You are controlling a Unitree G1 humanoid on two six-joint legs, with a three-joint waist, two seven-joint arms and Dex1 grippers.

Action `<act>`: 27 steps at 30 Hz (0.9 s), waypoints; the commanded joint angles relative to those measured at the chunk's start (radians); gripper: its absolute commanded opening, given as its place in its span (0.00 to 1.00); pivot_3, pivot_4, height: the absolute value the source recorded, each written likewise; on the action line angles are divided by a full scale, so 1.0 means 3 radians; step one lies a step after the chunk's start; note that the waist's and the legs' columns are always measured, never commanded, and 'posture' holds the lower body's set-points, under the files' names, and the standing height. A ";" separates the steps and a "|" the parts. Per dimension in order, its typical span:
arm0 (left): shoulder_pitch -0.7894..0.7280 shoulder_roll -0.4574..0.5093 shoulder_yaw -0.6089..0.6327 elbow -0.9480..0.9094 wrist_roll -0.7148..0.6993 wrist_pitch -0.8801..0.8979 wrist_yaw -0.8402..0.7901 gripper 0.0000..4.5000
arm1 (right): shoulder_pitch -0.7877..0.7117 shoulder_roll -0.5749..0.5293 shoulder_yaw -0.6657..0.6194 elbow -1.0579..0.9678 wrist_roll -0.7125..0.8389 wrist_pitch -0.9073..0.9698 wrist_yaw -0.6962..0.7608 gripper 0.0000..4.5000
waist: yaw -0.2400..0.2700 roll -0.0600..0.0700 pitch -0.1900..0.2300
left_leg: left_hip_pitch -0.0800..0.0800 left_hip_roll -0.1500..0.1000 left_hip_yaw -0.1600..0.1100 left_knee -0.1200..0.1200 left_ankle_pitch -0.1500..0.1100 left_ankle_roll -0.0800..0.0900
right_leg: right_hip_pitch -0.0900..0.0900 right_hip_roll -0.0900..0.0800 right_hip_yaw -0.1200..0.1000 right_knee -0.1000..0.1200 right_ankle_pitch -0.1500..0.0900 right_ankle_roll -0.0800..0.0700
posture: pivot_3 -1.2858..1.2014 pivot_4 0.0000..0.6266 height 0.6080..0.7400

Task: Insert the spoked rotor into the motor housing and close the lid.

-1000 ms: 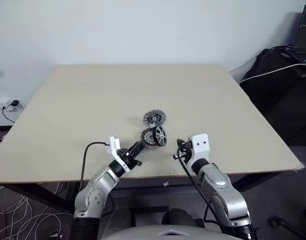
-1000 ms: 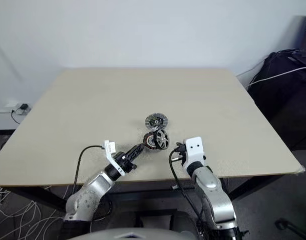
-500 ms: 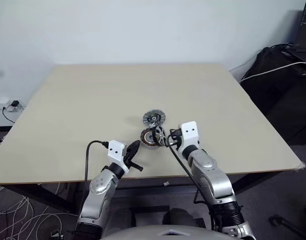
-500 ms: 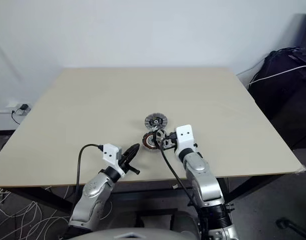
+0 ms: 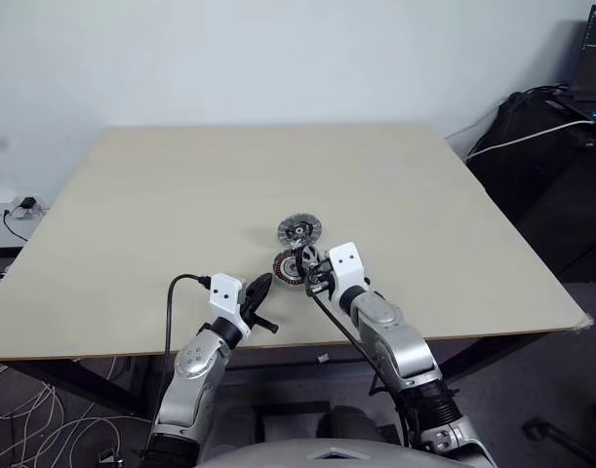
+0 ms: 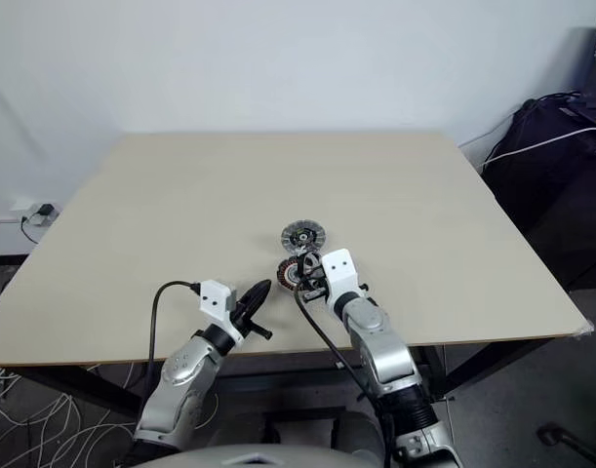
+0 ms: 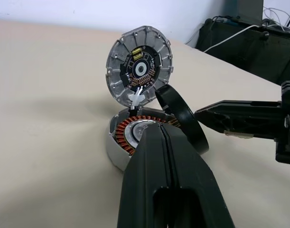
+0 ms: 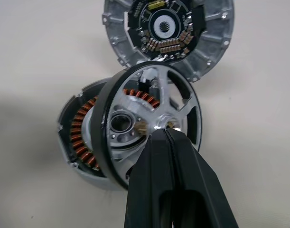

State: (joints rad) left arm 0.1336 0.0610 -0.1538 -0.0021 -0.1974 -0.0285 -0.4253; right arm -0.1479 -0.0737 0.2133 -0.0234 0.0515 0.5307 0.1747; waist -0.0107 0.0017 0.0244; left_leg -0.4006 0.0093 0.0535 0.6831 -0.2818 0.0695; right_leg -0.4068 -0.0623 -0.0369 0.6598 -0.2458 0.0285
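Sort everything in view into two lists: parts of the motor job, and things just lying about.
Job:
- spoked rotor, leaning tilted on the housing
- motor housing, copper windings showing
- lid, propped up behind the housing
- right gripper, shut, tip at the rotor's spokes
- left gripper, shut, near the housing

Lying about:
- dark bags with a white cable beside the table
- wall socket
- floor cables

Silver arms, white wrist blocks, black cables, black fingers.

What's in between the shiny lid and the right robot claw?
The spoked rotor, leaning tilted on the motor housing, sits between the lid and the right gripper, per the right wrist view.
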 commanded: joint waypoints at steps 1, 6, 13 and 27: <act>-0.0051 -0.0021 -0.0016 -0.0046 -0.0018 -0.0027 -0.0018 0.01 | -0.0082 0.0010 -0.0051 -0.0013 -0.0027 -0.0069 -0.0009 0.00 | 0.0000 0.0000 0.0000 | 0.0000 0.0000 0.0000 0.0000 0.0000 0.0000 | 0.0000 0.0001 0.0000 0.0000 0.0000 0.0000 | 0.52 0.00 1.00; -0.0050 -0.0017 -0.0026 -0.0048 -0.0025 -0.0013 -0.0026 0.01 | -0.0085 0.0015 -0.0048 0.0080 -0.0079 -0.0067 -0.0023 0.00 | -0.0001 0.0000 0.0000 | 0.0001 0.0000 0.0001 0.0000 0.0000 0.0000 | 0.0001 0.0002 0.0001 0.0001 0.0001 0.0001 | 0.52 0.00 1.00; -0.0028 -0.0013 -0.0027 -0.0063 -0.0032 0.0008 -0.0033 0.01 | -0.0112 0.0032 -0.0051 0.0166 -0.0105 -0.0094 -0.0008 0.00 | -0.0002 0.0000 0.0000 | 0.0002 0.0000 0.0002 0.0001 0.0000 0.0000 | 0.0002 0.0003 0.0001 0.0001 0.0001 0.0002 | 0.52 0.00 1.00; 0.0000 -0.0012 -0.0036 -0.0091 -0.0017 0.0024 -0.0020 0.01 | -0.0243 0.0068 -0.0060 0.0423 -0.0167 -0.0263 -0.0008 0.00 | -0.0005 0.0001 0.0000 | 0.0011 0.0000 0.0004 0.0000 0.0001 0.0001 | 0.0024 0.0004 0.0002 0.0001 0.0006 0.0011 | 0.52 0.00 1.00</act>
State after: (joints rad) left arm 0.1414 0.0620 -0.1646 -0.0022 -0.1996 -0.0131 -0.4355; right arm -0.1925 -0.0602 0.2060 0.1134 0.0042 0.4821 0.1720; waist -0.0122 0.0019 0.0244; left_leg -0.3969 0.0093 0.0546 0.6833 -0.2815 0.0698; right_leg -0.3995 -0.0612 -0.0363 0.6603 -0.2443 0.0311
